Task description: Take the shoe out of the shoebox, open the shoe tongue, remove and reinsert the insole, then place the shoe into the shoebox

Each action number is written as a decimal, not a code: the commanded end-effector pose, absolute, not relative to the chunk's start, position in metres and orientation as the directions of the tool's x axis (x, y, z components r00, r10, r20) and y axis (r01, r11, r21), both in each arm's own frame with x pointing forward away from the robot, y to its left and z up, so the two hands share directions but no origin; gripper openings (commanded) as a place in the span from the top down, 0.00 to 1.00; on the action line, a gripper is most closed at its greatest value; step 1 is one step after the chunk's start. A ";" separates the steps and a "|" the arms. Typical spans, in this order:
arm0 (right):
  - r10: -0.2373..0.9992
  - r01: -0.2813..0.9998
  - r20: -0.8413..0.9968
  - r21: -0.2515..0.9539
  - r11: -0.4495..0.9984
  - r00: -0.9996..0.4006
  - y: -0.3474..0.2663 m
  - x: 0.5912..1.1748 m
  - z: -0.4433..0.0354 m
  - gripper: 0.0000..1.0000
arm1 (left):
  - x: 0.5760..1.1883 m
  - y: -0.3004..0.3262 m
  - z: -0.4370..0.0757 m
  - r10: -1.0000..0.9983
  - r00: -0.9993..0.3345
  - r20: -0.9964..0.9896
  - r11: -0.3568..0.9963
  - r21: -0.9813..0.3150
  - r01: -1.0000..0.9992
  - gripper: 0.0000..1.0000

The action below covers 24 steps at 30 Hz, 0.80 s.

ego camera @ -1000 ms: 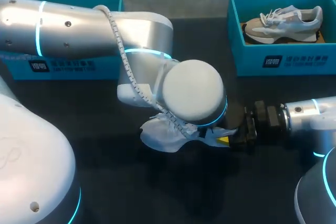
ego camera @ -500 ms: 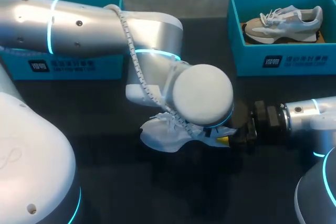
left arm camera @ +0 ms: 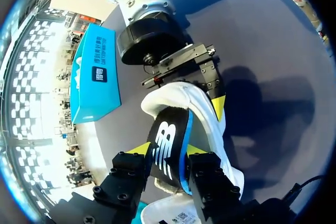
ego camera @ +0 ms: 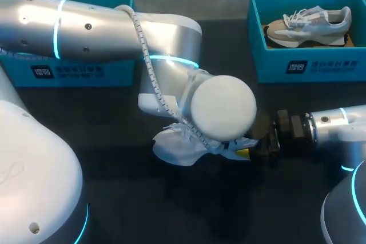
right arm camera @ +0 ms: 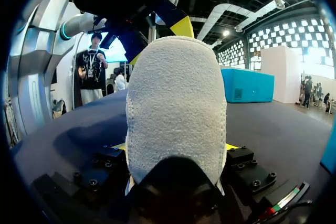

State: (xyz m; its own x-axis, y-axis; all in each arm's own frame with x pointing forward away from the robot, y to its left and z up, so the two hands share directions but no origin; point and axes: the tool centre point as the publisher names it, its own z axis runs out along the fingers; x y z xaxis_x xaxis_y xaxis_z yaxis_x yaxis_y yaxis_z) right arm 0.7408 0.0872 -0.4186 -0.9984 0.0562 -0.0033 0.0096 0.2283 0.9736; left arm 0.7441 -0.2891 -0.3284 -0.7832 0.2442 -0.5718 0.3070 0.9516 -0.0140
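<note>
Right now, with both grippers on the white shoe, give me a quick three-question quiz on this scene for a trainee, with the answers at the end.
1. True or false: a second shoe lies inside the right shoebox.
2. What is the left gripper pinching? A) a lace B) the insole C) a box lid
3. Fill in: the right gripper is shut on the ____ of the white shoe.

Key: 1 true; 2 B; 3 heel.
</note>
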 end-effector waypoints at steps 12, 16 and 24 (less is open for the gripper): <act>0.057 0.009 -0.005 0.973 0.230 -0.998 0.088 0.740 -0.421 1.00 | 0.741 -0.287 -0.330 0.199 -0.784 -0.588 0.964 -0.028 0.266 1.00; 0.057 0.009 -0.005 0.973 0.230 -0.998 0.088 0.740 -0.421 1.00 | 0.742 -0.286 -0.328 0.184 -0.786 -0.590 0.966 -0.041 0.256 1.00; 0.057 0.009 -0.005 0.973 0.230 -0.998 0.088 0.740 -0.421 1.00 | 0.745 -0.283 -0.314 0.120 -0.838 -0.533 0.962 -0.145 0.230 1.00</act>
